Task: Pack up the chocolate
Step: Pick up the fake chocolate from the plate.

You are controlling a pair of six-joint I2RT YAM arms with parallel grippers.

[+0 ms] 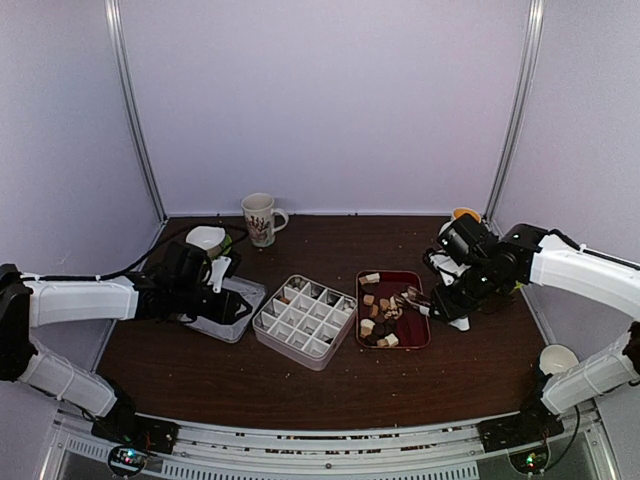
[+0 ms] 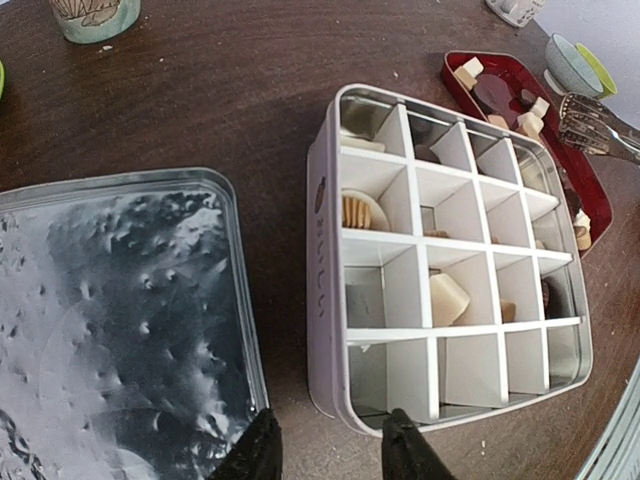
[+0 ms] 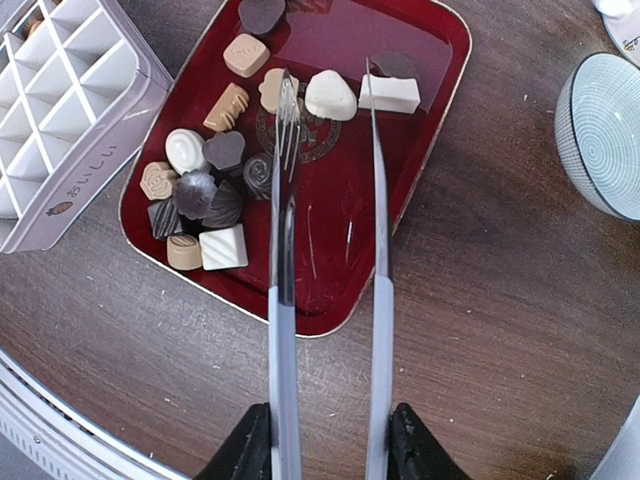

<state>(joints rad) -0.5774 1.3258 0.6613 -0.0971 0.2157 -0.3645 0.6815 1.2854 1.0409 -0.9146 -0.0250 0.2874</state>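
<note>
Pack-up in progress: the right hand (image 3: pixel 328 440) clamps a pair of metal tongs (image 3: pixel 285 250) over a dark red tray (image 3: pixel 400 200). The two blades stand parted, and a white heart-shaped piece lies between their tips (whether either blade touches it cannot be told). Most of the chocolate (image 3: pixel 205 195), in dark brown, tan and white, is bunched toward the side of the tray nearest a white divided box (image 2: pixel 325 250), which stands just beside it on the dark wooden counter (image 2: pixel 220 90). A few pieces lie in the box's compartments, among them a tan block (image 2: pixel 448 298) and a ridged round (image 2: pixel 355 210). The left hand (image 2: pixel 332 450) hovers with fingers apart, gripping nothing, above the box's near corner and the edge of a silvery lid (image 2: pixel 110 320) lying flat alongside. A striped bowl (image 3: pixel 605 130) stands near the tray's far side.
</note>
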